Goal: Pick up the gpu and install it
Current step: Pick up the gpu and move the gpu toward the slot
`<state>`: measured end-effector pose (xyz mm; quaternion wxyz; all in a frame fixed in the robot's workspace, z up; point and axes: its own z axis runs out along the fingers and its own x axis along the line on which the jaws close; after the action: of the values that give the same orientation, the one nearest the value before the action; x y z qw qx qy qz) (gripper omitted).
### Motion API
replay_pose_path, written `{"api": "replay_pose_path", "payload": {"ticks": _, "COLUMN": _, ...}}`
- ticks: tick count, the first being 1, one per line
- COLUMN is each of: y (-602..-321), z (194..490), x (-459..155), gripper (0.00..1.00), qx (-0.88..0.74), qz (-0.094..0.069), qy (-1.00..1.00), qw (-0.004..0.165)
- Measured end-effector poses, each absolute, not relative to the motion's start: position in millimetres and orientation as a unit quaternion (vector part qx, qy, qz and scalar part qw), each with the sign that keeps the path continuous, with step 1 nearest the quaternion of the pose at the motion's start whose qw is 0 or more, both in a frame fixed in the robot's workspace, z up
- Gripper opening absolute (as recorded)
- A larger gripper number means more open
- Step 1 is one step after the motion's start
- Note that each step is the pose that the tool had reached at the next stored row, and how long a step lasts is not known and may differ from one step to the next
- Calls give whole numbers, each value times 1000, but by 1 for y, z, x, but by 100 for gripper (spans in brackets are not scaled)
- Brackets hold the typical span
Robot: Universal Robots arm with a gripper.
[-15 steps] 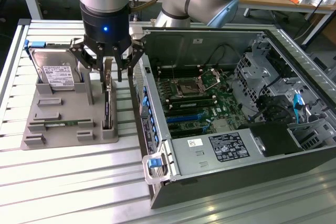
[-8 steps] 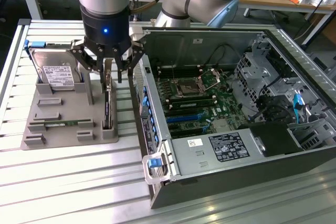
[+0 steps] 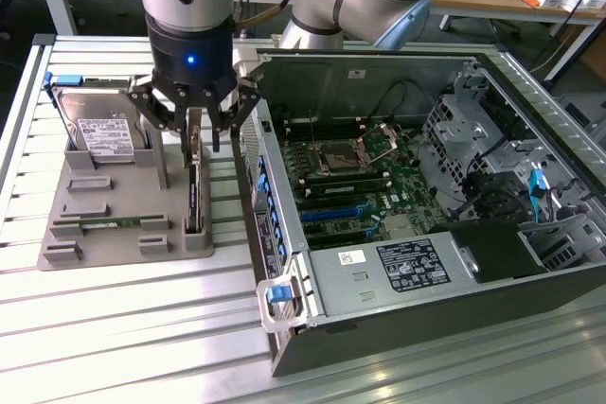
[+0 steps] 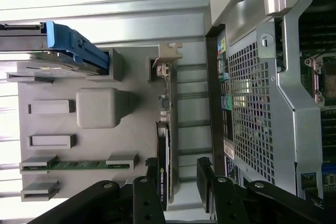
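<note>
Two views, one finding: end effector (image 3: 194,146) part open, holding nothing, poised over the gpu (image 3: 193,198). Exterior view: gpu stands on edge in the grey holder (image 3: 114,234) on the table (image 3: 142,333), beside the computer case (image 3: 398,272). Wrist view: dark card, pale lettering, silver bracket (image 4: 168,53).

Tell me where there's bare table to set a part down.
Bare table: the wide patch between tray, case and near edge; a narrow strip at the exterior view's left of the tray. Crowded: the tray-to-case gap, where the hand hangs over the card.
</note>
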<state>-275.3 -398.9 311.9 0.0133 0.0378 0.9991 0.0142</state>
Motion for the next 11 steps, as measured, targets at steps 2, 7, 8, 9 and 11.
{"api": "replay_pose_path", "payload": {"ticks": 2, "y": -399, "z": 311, "x": -275, "gripper": 42, "qx": 38, "qz": 14, "qy": 999, "qw": 13}}
{"api": "replay_pose_path", "payload": {"ticks": 7, "y": -399, "z": 308, "x": -275, "gripper": 42, "qx": 38, "qz": 14, "qy": 999, "qw": 13}}
{"api": "replay_pose_path", "payload": {"ticks": 8, "y": -399, "z": 308, "x": -275, "gripper": 42, "qx": 38, "qz": 14, "qy": 999, "qw": 13}}
{"api": "replay_pose_path", "payload": {"ticks": 9, "y": -399, "z": 308, "x": -275, "gripper": 42, "qx": 38, "qz": 14, "qy": 999, "qw": 13}}
{"api": "replay_pose_path", "payload": {"ticks": 11, "y": -399, "z": 307, "x": -275, "gripper": 42, "qx": 38, "qz": 14, "qy": 999, "qw": 13}}
